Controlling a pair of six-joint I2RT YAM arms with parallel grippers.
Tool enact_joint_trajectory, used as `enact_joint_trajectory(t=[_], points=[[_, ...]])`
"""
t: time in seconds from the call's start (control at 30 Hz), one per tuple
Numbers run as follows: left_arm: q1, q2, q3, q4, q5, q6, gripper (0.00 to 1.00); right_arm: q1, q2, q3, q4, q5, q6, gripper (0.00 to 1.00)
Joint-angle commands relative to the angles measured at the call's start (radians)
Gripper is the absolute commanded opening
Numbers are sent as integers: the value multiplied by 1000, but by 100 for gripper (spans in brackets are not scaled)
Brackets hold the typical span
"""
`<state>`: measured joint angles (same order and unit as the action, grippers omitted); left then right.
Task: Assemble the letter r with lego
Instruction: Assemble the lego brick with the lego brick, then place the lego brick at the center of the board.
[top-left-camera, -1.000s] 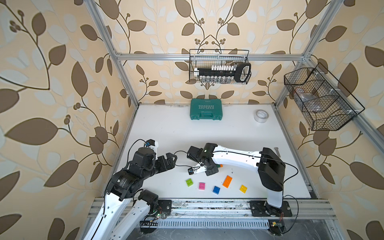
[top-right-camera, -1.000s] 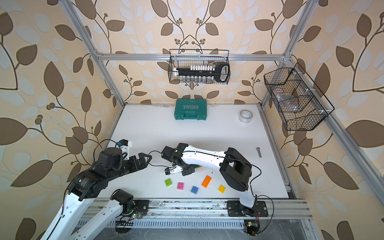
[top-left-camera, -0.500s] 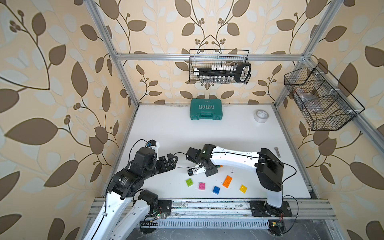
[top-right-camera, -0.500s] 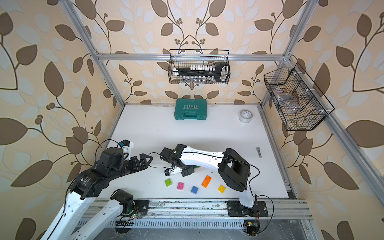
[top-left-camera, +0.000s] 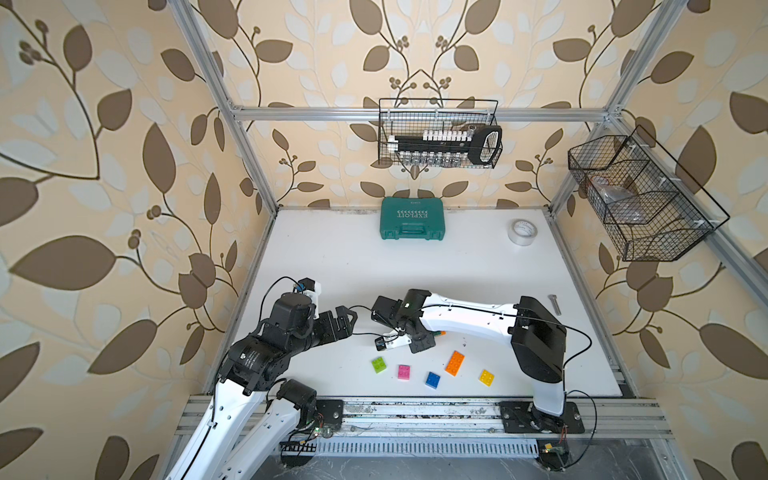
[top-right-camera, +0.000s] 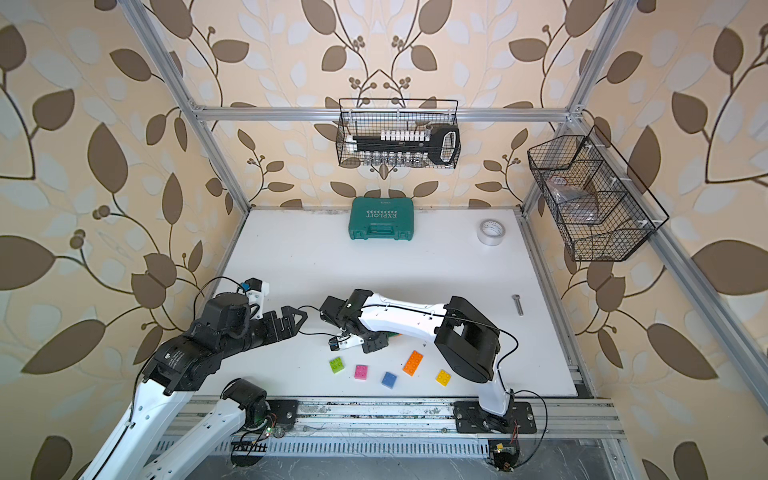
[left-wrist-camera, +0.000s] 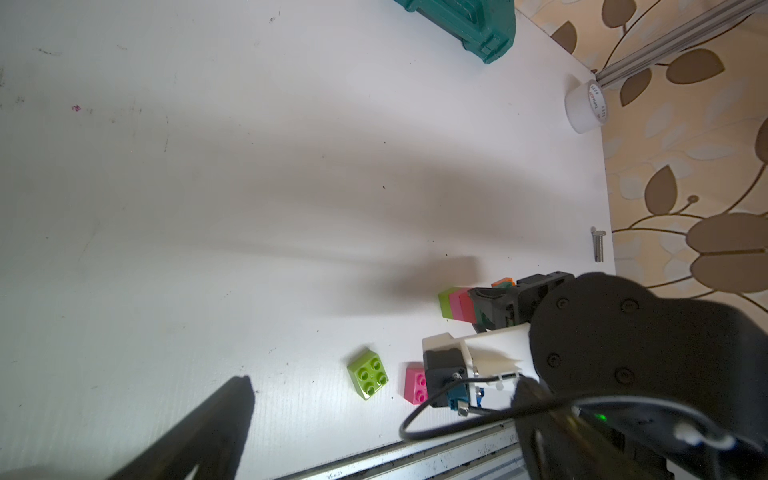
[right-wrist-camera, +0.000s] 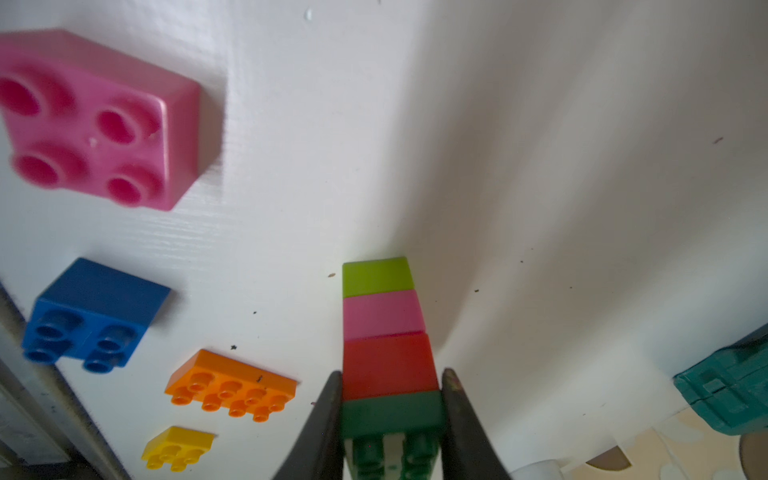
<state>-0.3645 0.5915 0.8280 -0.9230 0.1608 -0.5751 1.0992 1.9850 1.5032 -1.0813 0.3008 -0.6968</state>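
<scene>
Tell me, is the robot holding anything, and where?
The right gripper pinches the brick stack by its dark green end brick; the left gripper holds nothing.

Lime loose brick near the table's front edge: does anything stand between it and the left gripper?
Nothing visible does. In the left wrist view only bare table lies between the left gripper and the lime brick; the loose pink brick lies beyond it.

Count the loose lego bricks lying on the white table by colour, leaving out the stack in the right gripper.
Lime square plastic brick: 1
Pink square plastic brick: 1
Blue square plastic brick: 1
Orange long plastic brick: 1
Yellow square plastic brick: 1
Total: 5
</scene>
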Motion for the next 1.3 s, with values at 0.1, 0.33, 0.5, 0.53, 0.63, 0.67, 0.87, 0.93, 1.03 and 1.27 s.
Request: enact_joint_trajectory(t=[0.1, 0.33, 0.5, 0.53, 0.63, 0.67, 0.87, 0.93, 1.03, 1.27], points=[[12, 14, -9, 30, 29, 27, 99, 11, 186, -84, 46, -178, 39, 0], [12, 20, -10, 32, 35, 30, 99, -44, 132, 46, -130, -208, 99, 0], [12, 31, -9, 32, 42, 31, 99, -144, 75, 155, -246, -376, 158, 0], [12, 33, -9, 33, 41, 31, 99, -169, 70, 177, -263, -419, 171, 0], [12, 35, -10, 35, 43, 31, 99, -260, 70, 233, -293, -536, 230, 0], [12, 36, -10, 35, 43, 31, 99, -293, 77, 253, -304, -575, 249, 0], [12, 52, -12, 36, 46, 29, 99, -519, 123, 306, -253, -908, 334, 0], [12, 59, -12, 35, 47, 27, 99, -600, 150, 304, -186, -1030, 411, 0], [12, 70, -13, 36, 46, 26, 99, -675, 189, 292, -74, -1158, 511, 0], [12, 93, -10, 31, 51, 24, 99, -753, 203, 148, 345, -1247, 809, 0]])
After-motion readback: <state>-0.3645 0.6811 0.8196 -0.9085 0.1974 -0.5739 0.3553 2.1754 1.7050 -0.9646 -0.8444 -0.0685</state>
